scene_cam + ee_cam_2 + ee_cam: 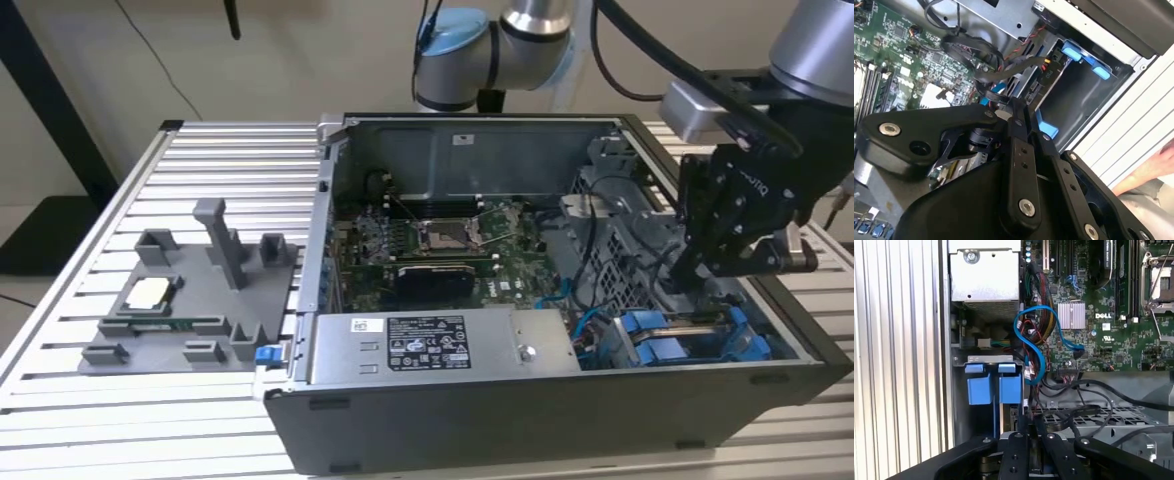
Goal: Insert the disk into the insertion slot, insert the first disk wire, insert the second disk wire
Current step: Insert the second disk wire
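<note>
While the black two-fingered gripper [697, 272] hangs inside the open grey computer case [534, 400], over the drive bay at the exterior view's right, its fingers [1026, 432] are drawn together with their tips down among the black cables [1094, 405]; whether they pinch a connector I cannot tell; the silver-grey hard drive in its bright blue plastic caddy [687, 335] sits in the slot, blue tabs [991, 385] outermost; I judge it rigid, fairly heavy, shock-sensitive, best held by the caddy frame; its wires are limp, best gripped at the plug.
</note>
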Controlling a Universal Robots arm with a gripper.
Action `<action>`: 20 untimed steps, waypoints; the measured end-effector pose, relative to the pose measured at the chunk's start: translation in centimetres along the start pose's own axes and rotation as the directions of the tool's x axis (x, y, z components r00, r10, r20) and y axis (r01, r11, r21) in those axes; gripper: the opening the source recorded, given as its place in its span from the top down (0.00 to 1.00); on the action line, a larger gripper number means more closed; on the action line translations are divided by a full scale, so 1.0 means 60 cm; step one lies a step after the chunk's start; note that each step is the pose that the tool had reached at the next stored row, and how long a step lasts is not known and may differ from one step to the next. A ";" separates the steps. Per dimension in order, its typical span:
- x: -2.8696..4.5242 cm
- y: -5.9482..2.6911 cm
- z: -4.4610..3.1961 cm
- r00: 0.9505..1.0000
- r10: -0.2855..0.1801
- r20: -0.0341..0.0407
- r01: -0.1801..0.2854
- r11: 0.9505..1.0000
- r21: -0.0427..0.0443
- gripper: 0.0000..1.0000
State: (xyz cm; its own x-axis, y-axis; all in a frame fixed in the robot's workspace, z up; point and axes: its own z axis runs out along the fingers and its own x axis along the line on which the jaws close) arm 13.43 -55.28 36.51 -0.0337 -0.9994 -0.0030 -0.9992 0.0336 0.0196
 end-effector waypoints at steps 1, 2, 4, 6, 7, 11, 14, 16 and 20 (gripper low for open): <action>0.003 0.000 0.001 1.000 0.000 0.000 0.000 1.000 0.000 0.84; 0.006 0.000 0.002 1.000 0.000 0.000 0.000 1.000 0.000 0.84; 0.015 0.000 0.004 1.000 0.000 0.000 0.000 1.000 0.000 0.84; 0.024 -0.001 0.006 1.000 0.000 0.000 0.000 1.000 0.000 0.84; 0.027 -0.001 0.008 1.000 0.000 0.001 0.000 1.000 0.000 0.84; 0.032 -0.001 0.015 1.000 0.000 0.016 0.000 1.000 0.008 0.84; 0.032 -0.001 0.017 1.000 -0.001 0.029 0.000 1.000 0.011 0.84; 0.032 -0.001 0.017 0.999 -0.001 0.032 0.001 1.000 0.013 0.84; 0.032 -0.001 0.019 0.999 -0.004 0.040 0.002 0.998 0.056 0.84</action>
State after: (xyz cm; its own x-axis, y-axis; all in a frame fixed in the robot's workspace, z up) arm 13.37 -57.20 35.36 -0.0307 -0.9986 -0.0426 -0.9988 0.0322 -0.0361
